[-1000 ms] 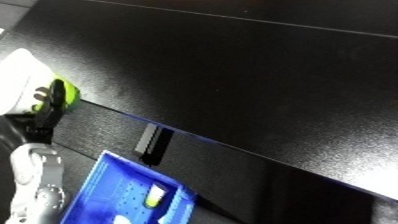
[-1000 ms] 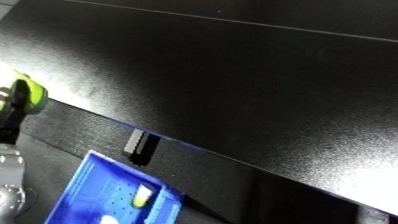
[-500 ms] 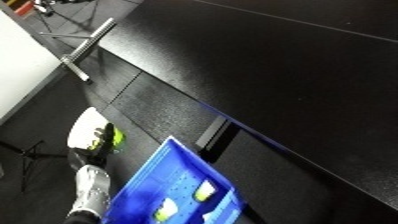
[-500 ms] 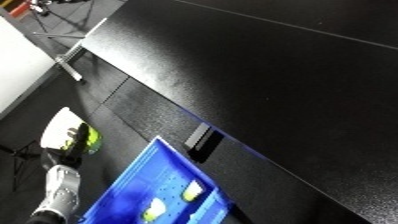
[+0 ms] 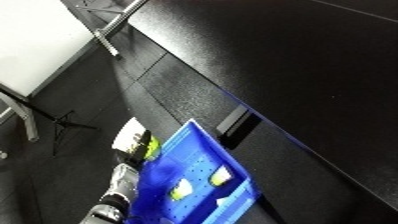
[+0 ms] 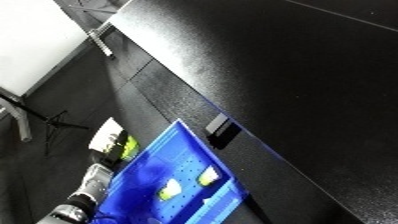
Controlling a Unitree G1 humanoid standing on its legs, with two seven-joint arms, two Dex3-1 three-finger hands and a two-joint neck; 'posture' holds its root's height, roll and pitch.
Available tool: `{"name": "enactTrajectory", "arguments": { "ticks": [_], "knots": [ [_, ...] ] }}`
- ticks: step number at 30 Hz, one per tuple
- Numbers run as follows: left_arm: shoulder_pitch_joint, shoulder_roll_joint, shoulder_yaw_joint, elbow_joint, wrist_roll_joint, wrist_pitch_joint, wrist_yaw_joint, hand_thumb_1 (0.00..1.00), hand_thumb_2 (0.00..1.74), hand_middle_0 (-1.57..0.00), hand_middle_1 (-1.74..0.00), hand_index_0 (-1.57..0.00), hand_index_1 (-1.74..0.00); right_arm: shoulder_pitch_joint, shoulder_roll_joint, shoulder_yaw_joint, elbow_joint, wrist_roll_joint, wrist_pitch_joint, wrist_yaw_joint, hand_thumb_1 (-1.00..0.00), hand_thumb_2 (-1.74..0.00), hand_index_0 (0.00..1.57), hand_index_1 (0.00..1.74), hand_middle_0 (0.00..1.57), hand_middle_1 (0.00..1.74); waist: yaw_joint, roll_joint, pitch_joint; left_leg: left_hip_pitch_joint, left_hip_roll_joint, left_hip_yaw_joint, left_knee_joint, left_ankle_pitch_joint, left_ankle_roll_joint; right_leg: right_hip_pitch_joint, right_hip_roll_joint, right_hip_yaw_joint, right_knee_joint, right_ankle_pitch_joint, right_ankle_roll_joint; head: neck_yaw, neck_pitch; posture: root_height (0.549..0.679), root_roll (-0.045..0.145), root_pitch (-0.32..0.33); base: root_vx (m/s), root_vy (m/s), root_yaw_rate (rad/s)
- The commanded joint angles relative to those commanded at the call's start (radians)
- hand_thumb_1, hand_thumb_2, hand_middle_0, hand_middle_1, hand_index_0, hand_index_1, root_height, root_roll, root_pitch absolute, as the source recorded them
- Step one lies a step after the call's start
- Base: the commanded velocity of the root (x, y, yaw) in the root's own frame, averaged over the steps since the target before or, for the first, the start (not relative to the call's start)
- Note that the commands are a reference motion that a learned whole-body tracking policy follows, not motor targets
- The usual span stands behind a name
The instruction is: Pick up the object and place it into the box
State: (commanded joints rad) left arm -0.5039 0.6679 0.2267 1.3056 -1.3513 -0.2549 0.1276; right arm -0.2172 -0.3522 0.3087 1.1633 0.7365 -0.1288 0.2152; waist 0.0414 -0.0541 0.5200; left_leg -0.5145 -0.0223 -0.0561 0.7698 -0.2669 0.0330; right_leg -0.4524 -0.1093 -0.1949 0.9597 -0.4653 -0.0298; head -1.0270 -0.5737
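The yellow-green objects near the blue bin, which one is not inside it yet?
The yellow-and-white object in the left hand, just outside the blue bin's left wall. The two small yellow-green pieces already lie on the bin floor.

A white and silver forearm (image 5: 114, 192) is seen at the lower left edge, its black hand (image 5: 133, 156) curled shut on something.

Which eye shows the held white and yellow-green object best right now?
Left eye view, marginally. The white and yellow-green object sits further from the frame edge there, just outside the blue bin's left wall, above the left hand. Right eye view shows the same object, nearer the left edge.
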Motion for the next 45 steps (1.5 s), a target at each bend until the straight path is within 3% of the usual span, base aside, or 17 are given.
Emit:
{"name": "enactTrajectory", "arguments": {
  "ticks": [5, 23, 32, 39, 45],
  "knots": [
    [-0.005, 0.009, -0.013, 0.051, 0.038, 0.036, -0.028, 0.00, 0.00, 0.00, 0.00, 0.00, 0.00, 0.000, 0.001, 0.000, 0.010, 0.004, 0.006, 0.014, 0.00, 0.00, 0.00, 0.00, 0.00, 0.00, -0.002, -0.012, 0.000, 0.008, 0.004, 0.001, -0.015, 0.002, -0.0022, 0.013, 0.0036, -0.004, -0.019, 0.005, 0.0023, 0.006, -0.006, 0.615, 0.043, -0.015, 0.009, -0.016, 0.004],
    [0.019, 0.001, -0.049, 0.094, 0.157, 0.071, -0.103, 0.00, 0.00, 0.00, 0.00, 0.00, 0.00, -0.004, 0.002, 0.008, 0.006, 0.016, 0.013, 0.001, 0.00, 0.00, 0.00, 0.00, 0.00, 0.00, 0.001, -0.007, 0.000, 0.023, -0.004, 0.003, -0.040, -0.001, -0.0051, 0.024, 0.0108, -0.002, -0.054, 0.018, 0.0006, 0.139, 0.008, 0.619, 0.037, -0.006, -0.009, 0.003, 0.000],
    [0.025, -0.037, -0.143, 0.061, 0.408, -0.001, -0.176, 0.00, 0.00, 0.00, 0.00, 0.00, 0.00, -0.025, -0.007, 0.022, -0.008, 0.038, 0.017, -0.014, 0.00, 0.00, 0.00, 0.00, 0.00, 0.00, -0.003, 0.008, 0.000, 0.023, -0.008, 0.012, -0.032, -0.010, -0.0057, 0.014, 0.0103, 0.004, -0.061, 0.030, 0.0028, 0.246, -0.013, 0.620, 0.035, -0.001, -0.029, 0.009, -0.064],
    [0.042, -0.080, -0.244, -0.006, 0.607, -0.014, -0.207, 0.00, 0.00, 0.00, 0.00, 0.00, 0.00, -0.042, -0.011, 0.024, -0.027, 0.050, 0.019, -0.041, 0.00, 0.00, 0.00, 0.00, 0.00, 0.00, -0.008, 0.028, 0.000, 0.017, -0.010, 0.022, -0.024, -0.017, -0.0041, -0.005, 0.0072, 0.009, -0.066, 0.049, 0.0121, 0.427, -0.042, 0.621, 0.032, 0.009, -0.052, 0.006, -0.083],
    [0.073, -0.130, -0.321, -0.058, 0.686, -0.013, -0.223, 0.00, 0.00, 0.00, 0.00, 0.00, 0.00, -0.065, -0.016, 0.017, -0.014, 0.033, 0.015, -0.049, 0.00, 0.00, 0.00, 0.00, 0.00, 0.00, -0.017, 0.047, 0.000, 0.027, -0.005, 0.034, -0.030, -0.018, -0.0055, -0.014, 0.0031, 0.020, -0.078, 0.069, 0.0215, 0.704, -0.062, 0.623, 0.031, 0.012, -0.051, 0.040, -0.131]
  ]
}}
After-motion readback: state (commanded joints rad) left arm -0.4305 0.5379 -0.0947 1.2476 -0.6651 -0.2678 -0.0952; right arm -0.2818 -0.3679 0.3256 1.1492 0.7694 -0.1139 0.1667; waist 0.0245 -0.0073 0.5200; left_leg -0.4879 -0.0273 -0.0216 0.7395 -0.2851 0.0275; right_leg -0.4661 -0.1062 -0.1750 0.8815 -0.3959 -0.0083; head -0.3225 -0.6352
